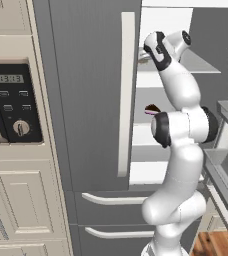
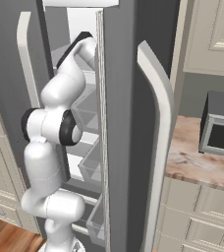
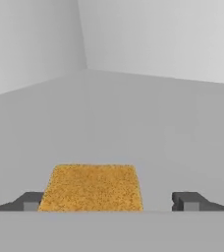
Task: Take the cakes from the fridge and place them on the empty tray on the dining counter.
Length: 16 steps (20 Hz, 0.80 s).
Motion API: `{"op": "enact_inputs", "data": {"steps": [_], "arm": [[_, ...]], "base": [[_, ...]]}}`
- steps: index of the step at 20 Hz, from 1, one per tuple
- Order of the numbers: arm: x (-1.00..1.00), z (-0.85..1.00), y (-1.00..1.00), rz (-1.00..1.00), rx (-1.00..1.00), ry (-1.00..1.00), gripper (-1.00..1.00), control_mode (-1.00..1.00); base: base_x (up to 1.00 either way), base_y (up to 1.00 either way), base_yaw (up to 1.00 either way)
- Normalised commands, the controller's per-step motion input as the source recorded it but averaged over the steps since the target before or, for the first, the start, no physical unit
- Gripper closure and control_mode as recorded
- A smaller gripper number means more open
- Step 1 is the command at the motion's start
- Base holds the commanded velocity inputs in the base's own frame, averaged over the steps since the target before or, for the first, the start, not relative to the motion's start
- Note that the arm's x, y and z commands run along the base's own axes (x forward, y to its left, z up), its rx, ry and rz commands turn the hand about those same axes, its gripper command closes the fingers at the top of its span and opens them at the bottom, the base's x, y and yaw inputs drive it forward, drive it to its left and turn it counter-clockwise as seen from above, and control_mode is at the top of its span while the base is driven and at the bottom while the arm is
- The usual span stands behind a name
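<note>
White fridge [image 1: 91, 100] walls and a pale shelf [image 3: 133, 128] surround the arm's hand. On that shelf sits the tan-golden cake [image 3: 91, 187], between the fingers of the gripper [image 3: 109, 202], nearer the left fingertip [image 3: 30, 202] than the right one; the jaws stand wide apart, unclenched. A dark chocolate wedge [image 1: 151, 109] lies on a lower shelf.

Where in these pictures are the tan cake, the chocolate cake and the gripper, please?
tan cake [image 3: 92, 187], hand view, middle of its top face.
chocolate cake [image 1: 151, 108], left base view, dark top showing beside the arm.
gripper [image 3: 110, 201], hand view, midway between its open fingertips, on either side of the tan cake.
</note>
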Motion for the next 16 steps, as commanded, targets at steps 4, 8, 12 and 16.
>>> {"op": "enact_inputs", "data": {"steps": [4,8,12,16], "arm": [[0.01,-0.01,0.0,0.01,0.0,0.0,1.0,-1.0],[-0.35,-0.05,0.0,0.0,0.0,-0.08,1.0,-1.0],[-0.55,-0.01,0.01,-0.06,0.0,-0.19,1.0,-1.0],[-0.61,0.0,-0.05,-0.23,0.0,-0.22,1.0,-1.0]], "base": [[0.0,0.0,0.0],[0.0,0.0,0.0],[0.0,0.0,0.0],[0.0,0.0,0.0]]}}
